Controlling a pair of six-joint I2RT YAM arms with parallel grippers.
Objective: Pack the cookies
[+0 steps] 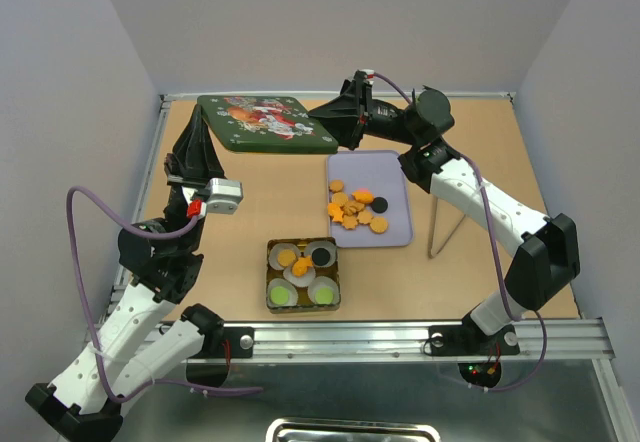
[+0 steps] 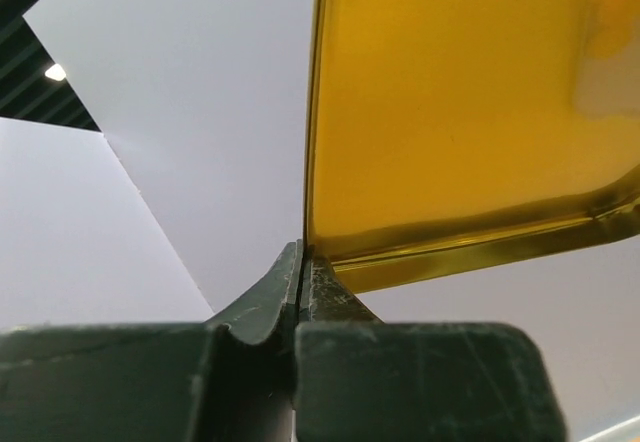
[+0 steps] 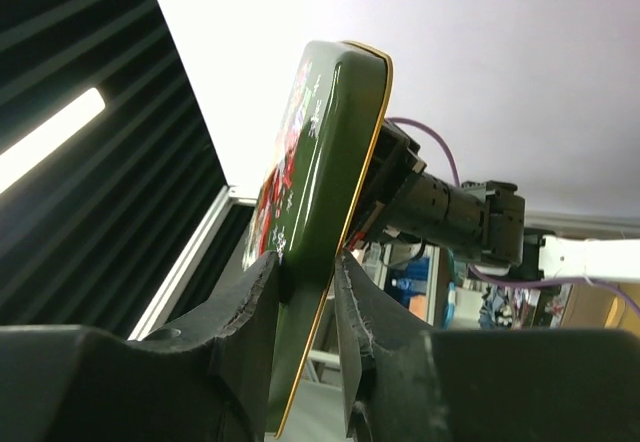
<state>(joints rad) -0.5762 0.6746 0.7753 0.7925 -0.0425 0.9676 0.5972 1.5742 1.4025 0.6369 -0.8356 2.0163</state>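
Observation:
The cookies (image 1: pixel 355 210), mostly orange with one black, lie heaped on a lavender tray (image 1: pixel 395 174). A few more cookies (image 1: pixel 292 259) sit in white paper cups inside the open square tin (image 1: pixel 303 242). The tin's green picture lid (image 1: pixel 265 122) hangs above the back of the table between both arms. My left gripper (image 1: pixel 200 128) is shut on its left rim; the left wrist view shows the gold underside (image 2: pixel 470 102) above the pinched jaws (image 2: pixel 302 262). My right gripper (image 1: pixel 326 122) is shut on the right edge of the lid (image 3: pixel 325 162), one finger on each face (image 3: pixel 310 267).
A pair of thin metal tongs lies right of the lavender tray. Aluminium rails border the table's left and near edges. A steel tray (image 1: pixel 350 430) lies below the near rail. The left arm (image 3: pixel 450 212) shows beyond the lid in the right wrist view.

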